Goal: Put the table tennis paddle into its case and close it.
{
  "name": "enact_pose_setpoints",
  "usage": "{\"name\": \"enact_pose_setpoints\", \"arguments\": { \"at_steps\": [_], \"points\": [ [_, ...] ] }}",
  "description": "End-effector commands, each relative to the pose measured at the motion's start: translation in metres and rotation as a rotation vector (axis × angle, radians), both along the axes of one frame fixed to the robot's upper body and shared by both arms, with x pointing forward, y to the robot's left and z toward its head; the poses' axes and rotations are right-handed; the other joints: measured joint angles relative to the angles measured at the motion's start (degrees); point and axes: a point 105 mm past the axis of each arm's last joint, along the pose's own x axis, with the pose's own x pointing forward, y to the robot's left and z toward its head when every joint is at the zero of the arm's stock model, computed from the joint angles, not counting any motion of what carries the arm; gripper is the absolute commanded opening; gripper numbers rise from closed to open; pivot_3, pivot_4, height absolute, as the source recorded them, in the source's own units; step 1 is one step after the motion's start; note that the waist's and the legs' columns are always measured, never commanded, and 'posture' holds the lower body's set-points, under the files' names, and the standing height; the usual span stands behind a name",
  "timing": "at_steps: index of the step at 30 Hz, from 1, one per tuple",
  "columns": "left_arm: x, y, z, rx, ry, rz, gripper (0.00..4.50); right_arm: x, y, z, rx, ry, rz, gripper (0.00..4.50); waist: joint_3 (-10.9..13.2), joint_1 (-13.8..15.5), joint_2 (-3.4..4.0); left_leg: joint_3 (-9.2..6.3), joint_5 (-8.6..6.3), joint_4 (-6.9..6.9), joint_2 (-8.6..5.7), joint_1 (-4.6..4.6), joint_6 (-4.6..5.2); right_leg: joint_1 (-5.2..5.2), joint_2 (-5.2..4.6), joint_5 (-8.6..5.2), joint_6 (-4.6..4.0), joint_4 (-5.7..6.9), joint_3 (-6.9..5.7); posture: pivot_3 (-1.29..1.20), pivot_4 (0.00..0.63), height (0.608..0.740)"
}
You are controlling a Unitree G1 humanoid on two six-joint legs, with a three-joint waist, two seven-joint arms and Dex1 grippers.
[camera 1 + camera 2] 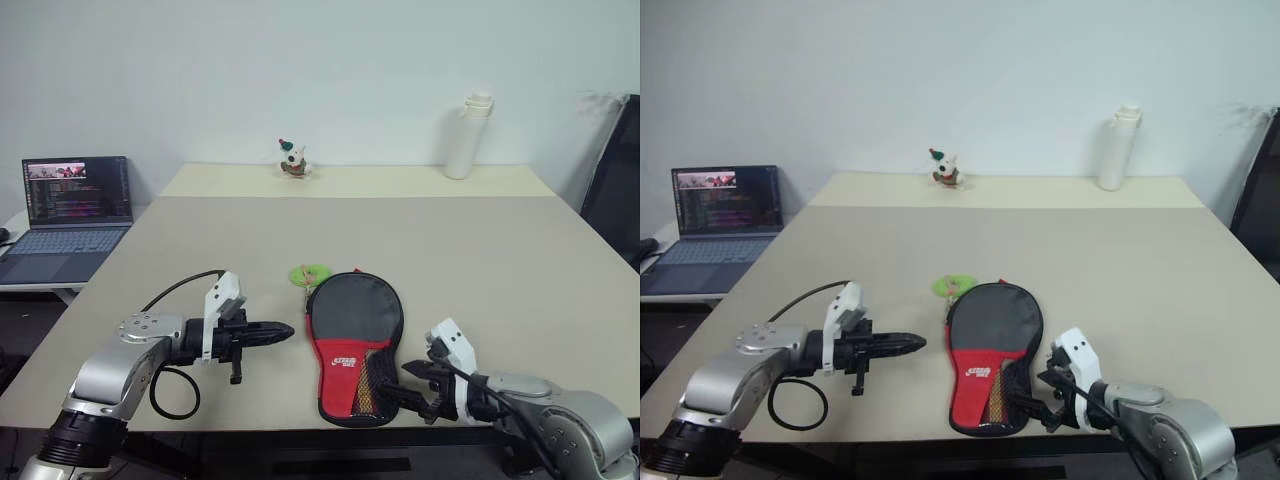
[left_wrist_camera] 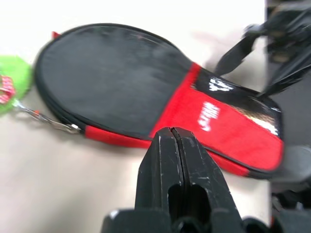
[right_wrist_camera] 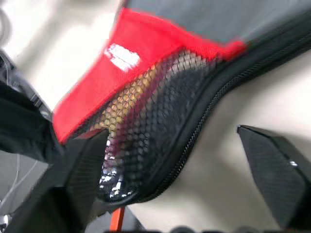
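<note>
Now my right gripper [image 1: 412,387] stood with its two fingers [image 3: 80,167] spread wide and holding nothing, hovering at the handle end of the case [image 1: 354,342], close to the near edge of the tabletop [image 1: 470,250]. Between those fingers I looked at the mesh lining and a zipped seam that ran along the case's right side. Through the mesh I made out the wooden handle of the table tennis paddle [image 1: 368,388], so the paddle lay inside the case already, I judged, though the blade was hidden under the black cover.

My left gripper [image 1: 275,332] had its fingers pressed together on nothing, pointing across at the case's left side from just beside it, not touching.

The case lay flat near the middle of the near edge, round end toward the far edge, with a green charm [image 1: 311,274] on a short chain at that end.

What worried me was the zip. The handle end nearly overhung the near edge, and a pull toward me could drag the whole case off the tabletop. With nothing pinning the soft cover, the zipper might bunch the cloth and jam, or catch the mesh.
</note>
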Motion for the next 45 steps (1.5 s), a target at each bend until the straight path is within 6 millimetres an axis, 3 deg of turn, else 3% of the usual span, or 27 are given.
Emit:
{"name": "enact_pose_setpoints", "arguments": {
  "at_steps": [1, 2, 5, 10, 16, 27, 38, 41, 45],
  "points": [
    [0.018, 0.007, 0.011, 0.004, -0.075, 0.106, 0.0, 0.012, 0.009, 0.033, 0.087, -0.139, 0.029, 4.47, 0.0, -0.03, 0.0, -0.02, 0.0, 0.0, 0.03, 0.01, 0.0, 0.0, 0.04, 0.0, 0.0, 0.02, 0.0, 0.0, 0.15, 0.74],
    [0.023, 0.008, 0.011, 0.007, -0.084, 0.129, 0.0, 0.015, 0.013, 0.036, 0.097, -0.154, 0.034, 4.47, 0.0, -0.02, 0.0, -0.03, 0.0, 0.0, 0.04, 0.03, 0.0, 0.0, 0.06, 0.0, 0.0, 0.03, 0.0, 0.0, 0.15, 0.74],
    [0.038, 0.012, 0.011, 0.027, -0.125, 0.204, 0.57, 0.028, 0.027, 0.04, 0.116, -0.177, 0.025, 4.5, 0.0, 0.0, 0.0, -0.06, 0.0, -0.02, 0.07, 0.02, 0.0, -0.01, 0.11, -0.01, -0.02, 0.04, -0.01, 0.0, 0.15, 0.74],
    [0.074, 0.022, 0.011, 0.027, -0.152, 0.4, 2.38, 0.053, 0.048, 0.036, 0.106, -0.223, -0.032, 4.5, 0.0, 0.16, 0.0, -0.02, 0.0, 0.01, 0.0, -0.06, 0.0, -0.06, 0.04, 0.01, -0.01, 0.04, 0.0, 0.0, 0.15, 0.74],
    [0.099, 0.014, 0.006, 0.012, -0.119, 0.443, 4.47, 0.053, 0.061, 0.031, 0.096, -0.24, -0.005, 4.5, 0.0, 0.4, 0.0, 0.02, -0.01, 0.01, -0.07, -0.09, -0.01, -0.07, -0.02, 0.17, -0.26, 0.02, -0.04, 0.0, 0.15, 0.74],
    [0.142, -0.003, -0.003, 0.034, -0.038, 0.483, 4.47, 0.049, 0.072, 0.028, 0.092, -0.247, 0.011, 4.5, 0.0, 0.27, -0.02, 0.05, -0.01, 0.05, -0.07, -0.08, -0.01, -0.09, 0.03, 0.16, -0.22, 0.08, -0.14, 0.0, 0.15, 0.74],
    [0.141, -0.015, -0.034, 0.123, 0.057, 0.456, 4.47, 0.048, 0.072, 0.029, 0.099, -0.251, -0.02, 4.5, -0.01, 0.14, -0.04, 0.09, -0.01, 0.06, -0.06, -0.07, -0.01, -0.12, 0.03, 0.16, -0.22, 0.13, -0.12, 0.0, 0.15, 0.74],
    [0.14, -0.016, -0.037, 0.126, 0.061, 0.454, 3.89, 0.049, 0.072, 0.029, 0.096, -0.252, -0.029, 4.5, -0.02, 0.14, -0.05, 0.09, -0.01, 0.07, -0.06, -0.06, -0.01, -0.11, 0.03, 0.16, -0.21, 0.17, -0.11, 0.0, 0.15, 0.74],
    [0.138, -0.019, -0.04, 0.105, 0.071, 0.442, 2.53, 0.054, 0.072, 0.027, 0.064, -0.277, -0.049, 4.5, -0.02, 0.14, -0.05, 0.1, -0.01, 0.09, -0.06, -0.04, -0.01, -0.11, 0.03, 0.15, -0.21, 0.21, -0.11, 0.0, 0.15, 0.74]
  ]
}}
